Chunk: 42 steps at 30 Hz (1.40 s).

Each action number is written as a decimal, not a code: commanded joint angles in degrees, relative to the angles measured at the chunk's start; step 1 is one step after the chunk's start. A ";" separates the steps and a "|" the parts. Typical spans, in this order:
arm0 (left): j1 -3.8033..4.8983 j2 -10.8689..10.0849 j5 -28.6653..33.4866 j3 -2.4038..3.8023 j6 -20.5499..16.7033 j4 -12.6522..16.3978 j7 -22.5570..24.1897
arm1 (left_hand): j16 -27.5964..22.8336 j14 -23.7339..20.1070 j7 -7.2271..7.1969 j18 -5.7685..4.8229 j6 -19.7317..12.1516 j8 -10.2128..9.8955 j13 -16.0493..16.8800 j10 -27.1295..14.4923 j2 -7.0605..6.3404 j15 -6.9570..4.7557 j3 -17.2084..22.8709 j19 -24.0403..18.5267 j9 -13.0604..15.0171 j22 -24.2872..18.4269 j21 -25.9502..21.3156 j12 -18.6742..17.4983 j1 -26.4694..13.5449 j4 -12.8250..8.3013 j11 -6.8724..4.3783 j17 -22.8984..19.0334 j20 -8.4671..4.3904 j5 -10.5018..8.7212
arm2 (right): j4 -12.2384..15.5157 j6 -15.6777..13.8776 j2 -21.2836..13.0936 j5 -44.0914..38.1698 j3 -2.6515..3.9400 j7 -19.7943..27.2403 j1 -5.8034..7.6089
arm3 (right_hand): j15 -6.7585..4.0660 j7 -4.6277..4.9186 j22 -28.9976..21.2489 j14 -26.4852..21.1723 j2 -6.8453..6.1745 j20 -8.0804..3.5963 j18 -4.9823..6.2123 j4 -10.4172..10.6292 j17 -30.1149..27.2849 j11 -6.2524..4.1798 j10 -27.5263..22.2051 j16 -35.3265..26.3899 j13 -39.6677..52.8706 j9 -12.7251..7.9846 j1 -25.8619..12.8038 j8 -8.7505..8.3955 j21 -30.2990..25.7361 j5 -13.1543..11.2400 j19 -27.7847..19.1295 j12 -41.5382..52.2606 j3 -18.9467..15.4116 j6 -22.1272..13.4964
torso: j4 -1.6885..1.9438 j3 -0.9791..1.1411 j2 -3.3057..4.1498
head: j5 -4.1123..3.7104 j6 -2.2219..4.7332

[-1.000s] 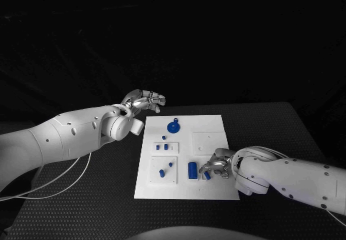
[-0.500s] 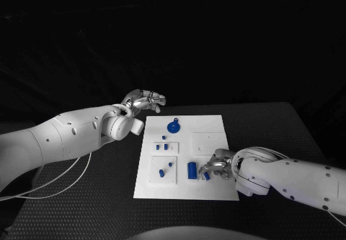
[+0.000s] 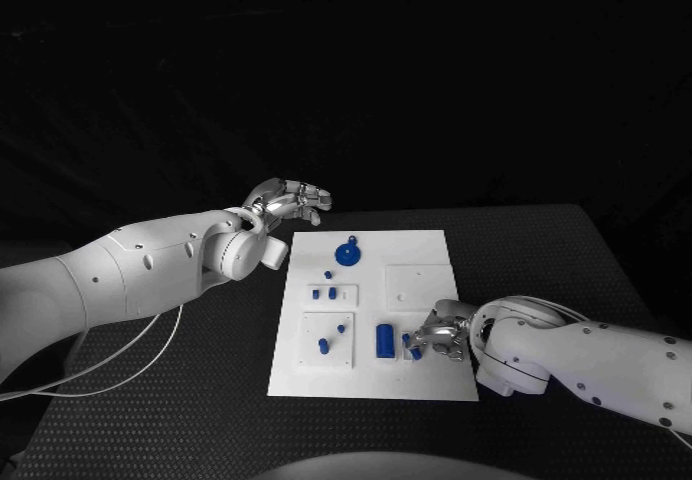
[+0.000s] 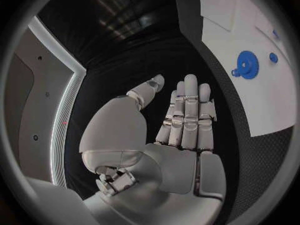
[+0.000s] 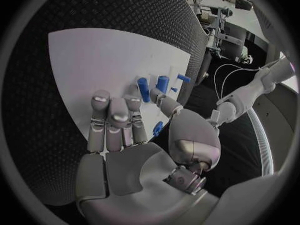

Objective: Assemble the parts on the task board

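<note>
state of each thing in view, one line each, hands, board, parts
left hand: holds nothing, fingers partly curled and close together, off the board's far left corner
right hand: down on the near right of the board, a small blue part at its fingers
task board: flat on the table
blue gear: lying flat on the board
blue block: lying flat beside the right hand

No readable text, labels, brands or numbers anywhere: nothing on the board point(image 3: 418, 250), the blue parts point(image 3: 385, 340), the arms or the tabletop point(image 3: 548, 260).
</note>
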 commanded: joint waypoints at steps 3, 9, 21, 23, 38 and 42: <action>0.05 0.03 0.24 0.03 0.36 0.15 0.44 | -0.30 0.30 -0.17 0.47 -0.25 0.39 -0.06 -0.44 0.26 -0.04 -0.02 0.39 0.06 0.07 -0.25 0.34 -0.49 0.48 0.10 0.06 0.04 0.26 | 0.62 1.35 -0.15 -0.65 0.00 0.67 -0.05 | 0.08 0.14 0.00 -0.03 -0.76 0.05 1.23 0.27 -0.09 -0.25 0.17 0.42 0.10 -0.18 -0.87 0.16 -0.03 -0.02 0.15 -0.21 0.47 0.24 | -0.03 0.01 0.01 | 0.01 0.00; 0.05 0.01 0.24 0.03 0.34 0.13 0.43 | -0.32 0.31 -0.17 0.47 -0.26 0.39 -0.06 -0.45 0.28 -0.04 -0.03 0.40 0.05 0.08 -0.28 0.34 -0.54 0.53 0.11 0.09 0.04 0.26 | 1.03 1.38 -0.41 -0.37 0.00 0.93 -0.05 | 0.07 0.13 -0.02 -0.02 -1.51 0.05 1.23 0.73 -0.14 -0.25 0.21 0.46 0.12 -0.29 -1.47 0.12 0.01 -0.14 0.21 -0.25 0.67 0.29 | 0.00 0.01 0.02 | 0.01 -0.05; 0.05 0.09 0.24 0.03 0.37 0.02 0.43 | -0.37 0.32 -0.16 0.46 -0.28 0.39 -0.06 -0.46 0.32 -0.03 -0.05 0.41 0.05 0.12 -0.33 0.35 -0.64 0.65 0.11 0.15 0.05 0.28 | 1.84 1.44 -0.76 -0.09 0.01 1.44 -0.05 | 0.05 0.09 -0.04 -0.02 -1.00 -0.01 1.23 1.04 -0.18 -0.29 0.28 0.53 0.16 -0.34 -1.77 0.16 0.05 -0.17 0.26 -0.25 1.00 0.39 | 0.01 -0.02 0.00 | -0.10 -0.10; 0.05 0.09 0.24 0.03 0.39 0.03 0.44 | -0.38 0.32 -0.16 0.46 -0.28 0.39 -0.07 -0.47 0.32 -0.03 -0.05 0.42 0.05 0.13 -0.34 0.35 -0.65 0.66 0.11 0.16 0.05 0.28 | 2.16 1.58 -1.00 -0.09 0.01 1.49 -0.04 | 0.05 0.09 -0.04 -0.02 -1.00 -0.01 1.23 1.04 -0.18 -0.29 0.28 0.53 0.16 -0.34 -1.79 0.16 0.06 -0.17 0.26 -0.25 1.00 0.39 | 0.00 -0.02 0.00 | -0.10 -0.14; 0.05 0.08 0.24 0.03 0.34 0.05 0.39 | -0.42 0.33 -0.16 0.46 -0.30 0.40 -0.07 -0.48 0.35 -0.03 -0.04 0.43 0.05 0.16 -0.39 0.35 -0.67 0.73 0.11 0.22 0.04 0.30 | 1.63 6.70 -1.29 -5.04 0.02 1.46 0.01 | 0.07 0.20 0.00 -0.08 -2.88 -0.15 1.23 -4.24 -0.48 -0.19 0.31 0.70 0.40 -0.45 4.89 0.26 0.36 0.14 0.19 -0.35 -2.95 0.20 | -0.03 0.02 0.01 | -0.12 -0.04; 0.05 0.12 0.24 0.03 0.35 0.09 0.42 | -0.43 0.33 -0.16 0.47 -0.31 0.39 -0.07 -0.49 0.35 -0.03 -0.04 0.44 0.04 0.17 -0.40 0.35 -0.67 0.74 0.11 0.23 0.04 0.30 | 1.18 6.41 -0.87 -5.56 0.02 1.38 0.01 | 0.10 0.18 -0.08 -0.14 -2.98 -0.08 1.23 -4.41 -0.58 -0.18 0.33 0.72 0.43 -0.50 7.24 0.29 0.28 0.11 0.05 -0.42 -4.41 0.18 | -0.05 0.01 0.02 | -0.20 -0.04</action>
